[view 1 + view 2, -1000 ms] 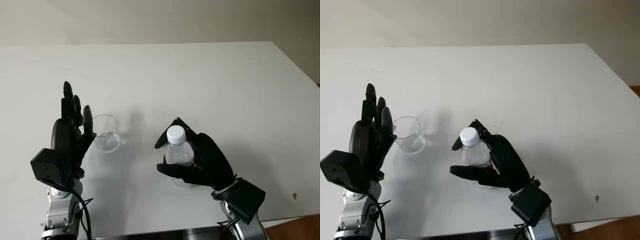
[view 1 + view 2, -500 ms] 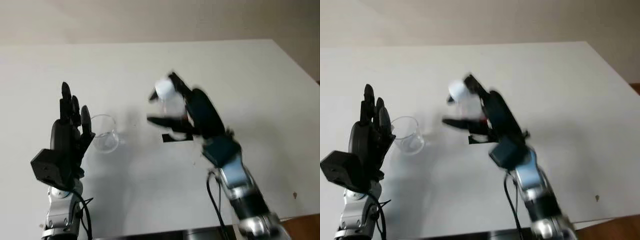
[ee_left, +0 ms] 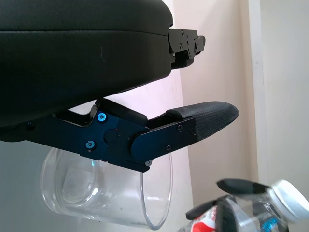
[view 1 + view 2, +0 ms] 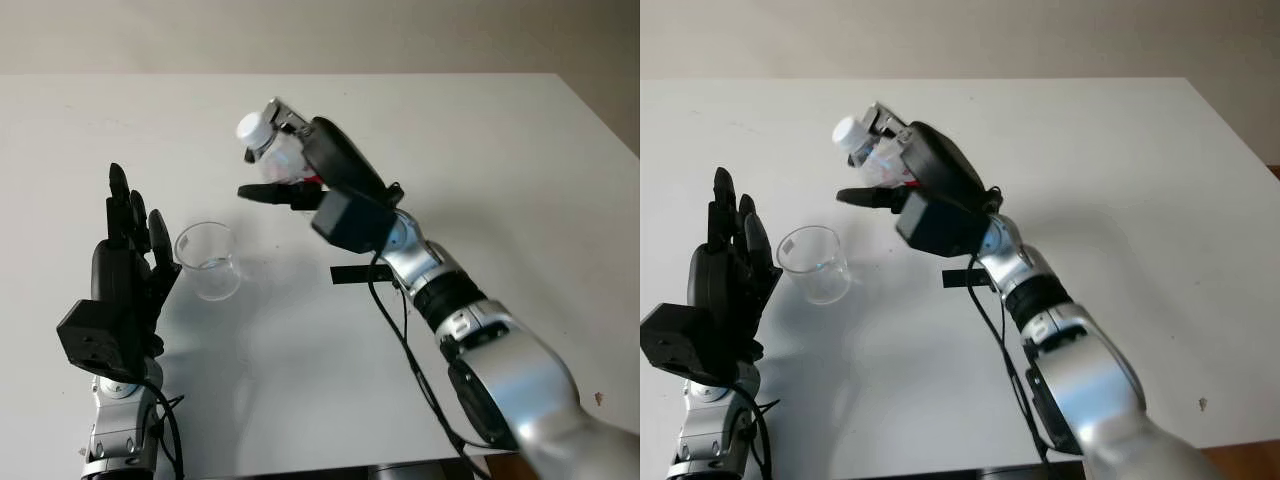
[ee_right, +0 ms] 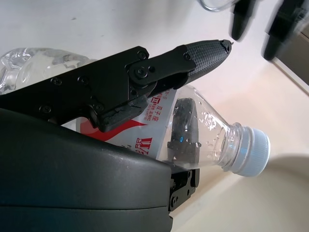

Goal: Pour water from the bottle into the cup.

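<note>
My right hand [image 4: 264, 152] is shut on a clear plastic water bottle [image 4: 283, 160] with a red label and a white cap [image 4: 250, 128] screwed on. The bottle is up in the air, tilted, cap pointing up and to the left, above and to the right of the cup. In the right wrist view one finger [image 5: 203, 55] lies across the bottle [image 5: 212, 130]. The clear cup [image 4: 207, 262] stands upright on the white table [image 4: 500, 160]. My left hand [image 4: 135, 205] is open and upright just left of the cup, not touching it. The left wrist view shows the cup [image 3: 96, 193] close by.
A short black strip [image 4: 350, 274] lies on the table to the right of the cup, under my right forearm. The table's right edge [image 4: 610, 120] runs diagonally at the far right. A small dark speck [image 4: 598, 397] sits near the front right corner.
My right hand has lifted the bottle off the table and carried it up, away and left toward the cup, tilting it. The left hand and cup stayed where they were.
</note>
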Tool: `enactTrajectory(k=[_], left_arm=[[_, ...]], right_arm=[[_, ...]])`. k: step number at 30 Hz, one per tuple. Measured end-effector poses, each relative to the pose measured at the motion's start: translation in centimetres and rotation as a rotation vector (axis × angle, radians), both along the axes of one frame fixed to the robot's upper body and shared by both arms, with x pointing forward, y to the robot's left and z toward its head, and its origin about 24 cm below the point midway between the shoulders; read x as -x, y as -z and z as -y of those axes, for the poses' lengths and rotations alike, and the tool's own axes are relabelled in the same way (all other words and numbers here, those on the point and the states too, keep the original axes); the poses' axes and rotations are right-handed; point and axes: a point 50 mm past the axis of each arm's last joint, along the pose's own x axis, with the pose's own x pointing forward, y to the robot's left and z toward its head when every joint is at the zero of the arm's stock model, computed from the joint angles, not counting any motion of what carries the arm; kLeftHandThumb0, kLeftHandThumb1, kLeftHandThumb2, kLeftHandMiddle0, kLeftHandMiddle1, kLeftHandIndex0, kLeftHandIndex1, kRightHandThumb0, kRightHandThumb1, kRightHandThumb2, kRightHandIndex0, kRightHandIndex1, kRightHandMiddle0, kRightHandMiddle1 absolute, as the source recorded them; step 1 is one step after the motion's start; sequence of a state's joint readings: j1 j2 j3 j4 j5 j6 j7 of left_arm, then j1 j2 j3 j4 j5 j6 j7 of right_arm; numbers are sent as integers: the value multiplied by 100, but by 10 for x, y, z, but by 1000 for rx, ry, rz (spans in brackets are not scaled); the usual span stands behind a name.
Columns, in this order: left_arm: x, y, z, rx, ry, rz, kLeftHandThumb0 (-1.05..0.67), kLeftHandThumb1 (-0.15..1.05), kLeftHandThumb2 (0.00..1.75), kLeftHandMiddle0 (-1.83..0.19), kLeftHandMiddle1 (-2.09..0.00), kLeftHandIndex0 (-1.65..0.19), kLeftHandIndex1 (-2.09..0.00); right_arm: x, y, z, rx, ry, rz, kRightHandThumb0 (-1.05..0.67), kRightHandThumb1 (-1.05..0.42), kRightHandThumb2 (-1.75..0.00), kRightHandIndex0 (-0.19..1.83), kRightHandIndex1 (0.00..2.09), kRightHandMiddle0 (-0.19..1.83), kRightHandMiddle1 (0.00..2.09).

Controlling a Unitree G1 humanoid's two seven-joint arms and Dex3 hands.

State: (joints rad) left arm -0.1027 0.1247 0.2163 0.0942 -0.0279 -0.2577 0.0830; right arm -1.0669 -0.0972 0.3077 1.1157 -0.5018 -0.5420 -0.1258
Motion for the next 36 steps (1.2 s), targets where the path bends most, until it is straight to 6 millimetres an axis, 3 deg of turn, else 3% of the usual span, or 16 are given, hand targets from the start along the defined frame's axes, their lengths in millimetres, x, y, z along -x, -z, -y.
enactTrajectory(k=[7,15,24,30,36], left_arm=[[0,1,0,2,-9,-3,-70,105,72,4,-10,5,0],[0,2,2,4,-10,6,-70,105,73,7,-11,7,0],[-1,4,7,15,4,-10,-68,105,74,11,-12,10,0],[1,7,8,25,2,-26,-70,105,71,10,-14,9,0],[1,8,10,35,5,-26,-69,105,72,12,-16,9,0]], right_arm=[[0,-10,-9,181,-14,177,-23,-104,-10,115,209,63,209],[2,-23,-16,396,-69,393,-29,-104,-9,121,209,64,209],[4,-31,-13,581,-123,624,-28,-105,-38,110,209,51,209],[2,-37,-8,666,-130,725,-30,-104,-26,117,209,66,209],[2,-41,-8,732,-151,825,-34,-104,-11,114,209,60,209]])
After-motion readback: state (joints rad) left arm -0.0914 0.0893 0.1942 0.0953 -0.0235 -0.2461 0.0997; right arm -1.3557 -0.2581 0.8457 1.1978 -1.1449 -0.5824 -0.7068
